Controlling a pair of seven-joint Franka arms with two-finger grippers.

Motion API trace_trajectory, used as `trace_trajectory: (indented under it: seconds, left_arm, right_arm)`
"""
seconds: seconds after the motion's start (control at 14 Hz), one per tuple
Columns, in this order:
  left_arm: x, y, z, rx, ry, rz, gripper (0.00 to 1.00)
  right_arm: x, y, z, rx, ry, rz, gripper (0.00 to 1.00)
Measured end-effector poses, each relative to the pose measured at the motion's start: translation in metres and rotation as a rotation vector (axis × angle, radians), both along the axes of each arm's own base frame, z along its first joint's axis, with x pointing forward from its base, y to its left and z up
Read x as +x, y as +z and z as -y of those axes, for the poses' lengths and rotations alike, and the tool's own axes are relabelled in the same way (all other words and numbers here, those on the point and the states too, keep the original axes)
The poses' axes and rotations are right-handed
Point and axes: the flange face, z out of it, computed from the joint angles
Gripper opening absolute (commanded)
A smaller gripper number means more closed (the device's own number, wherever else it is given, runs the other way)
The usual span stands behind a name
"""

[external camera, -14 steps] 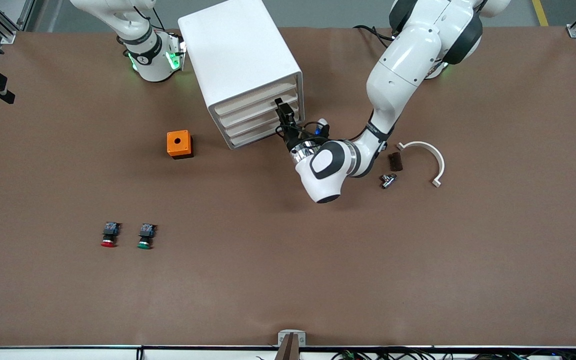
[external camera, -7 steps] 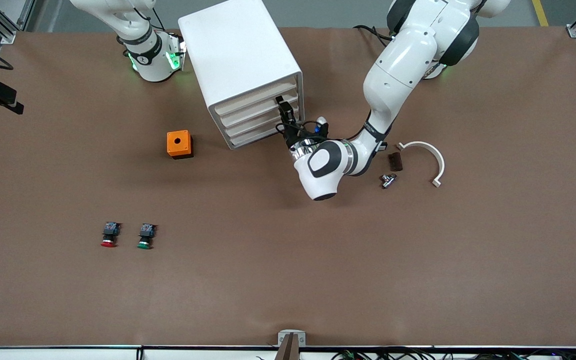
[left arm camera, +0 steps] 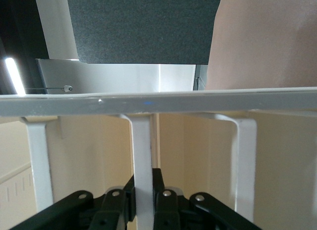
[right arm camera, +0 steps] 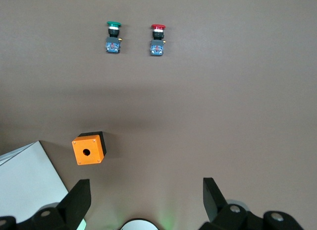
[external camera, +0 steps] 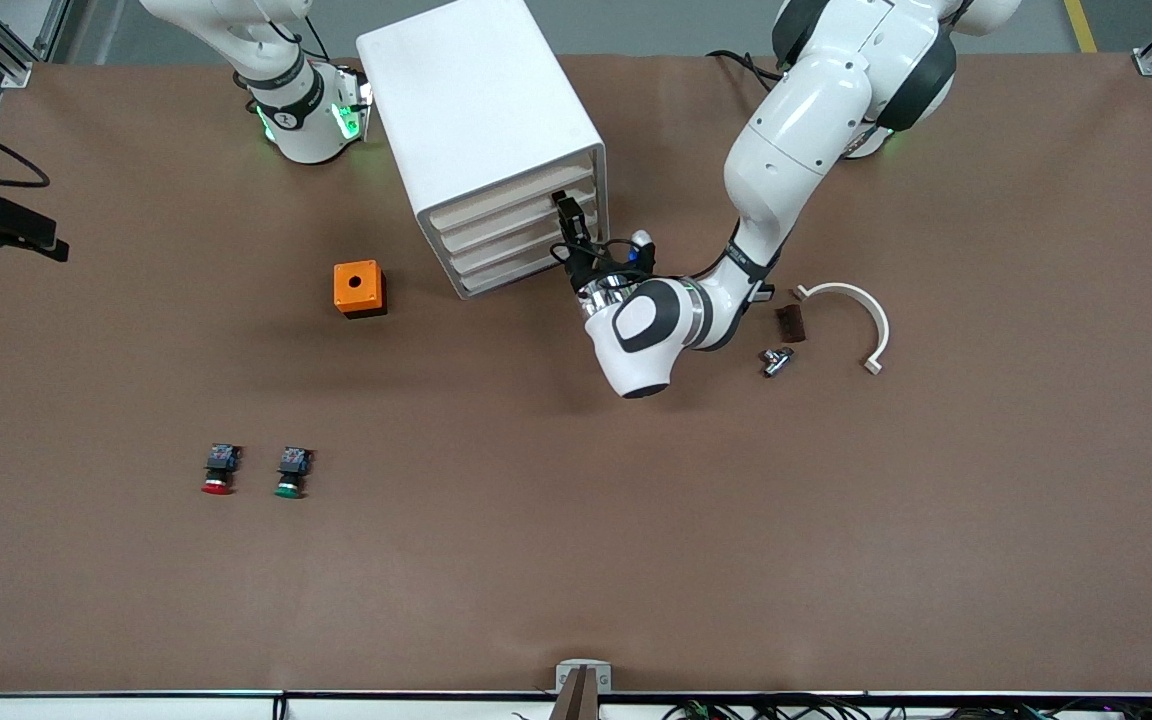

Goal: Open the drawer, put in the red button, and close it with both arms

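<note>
The white four-drawer cabinet [external camera: 476, 110] stands near the robots' bases. My left gripper [external camera: 566, 210] is at the drawer [external camera: 506, 222], second from the top, which sits pushed in. In the left wrist view this gripper [left arm camera: 143, 190] is shut on a white upright handle strip [left arm camera: 142, 150] of the cream front. The red button [external camera: 218, 472] lies far off, nearer the front camera, toward the right arm's end; it shows as the red button [right arm camera: 158, 39] in the right wrist view. My right gripper [right arm camera: 146, 195] hangs open and empty, high over the table.
A green-capped button [external camera: 290, 472] lies beside the red one. An orange box [external camera: 359, 288] with a hole sits by the cabinet. A white curved piece [external camera: 869, 302], a dark block [external camera: 789, 322] and a metal fitting [external camera: 776, 360] lie toward the left arm's end.
The left gripper's jaws have closed onto the drawer's handle strip, and the left arm shifted slightly toward the cabinet. The drawer and the buttons have not moved.
</note>
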Motion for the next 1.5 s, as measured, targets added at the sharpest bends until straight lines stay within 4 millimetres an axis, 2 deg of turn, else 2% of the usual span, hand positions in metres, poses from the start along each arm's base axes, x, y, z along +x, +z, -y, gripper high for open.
trace_trajectory:
  seconds: [0.43,0.71,0.93,1.14,1.5]
  left_arm:
    - [0.008,0.001,-0.005,0.006,0.011,0.007,0.09]
    - [0.029,0.003,-0.021,0.005,0.048,0.015,0.09]
    - [0.048,0.004,-0.039,0.005,0.088,0.018,0.10]
    - [0.066,0.005,-0.055,0.004,0.125,0.024,0.11]
    - [0.096,0.011,-0.080,-0.005,0.187,0.044,0.12]
  right_arm:
    - [0.019,-0.044,0.014,-0.002,-0.024,-0.071,1.00]
    - [0.025,-0.058,0.024,-0.004,-0.040,-0.081,1.00]
    - [0.040,-0.073,0.025,-0.013,-0.039,-0.047,1.00]
    - [0.062,-0.106,0.026,-0.025,-0.048,-0.021,1.00]
    - [0.091,-0.179,0.026,-0.022,-0.082,0.038,1.00]
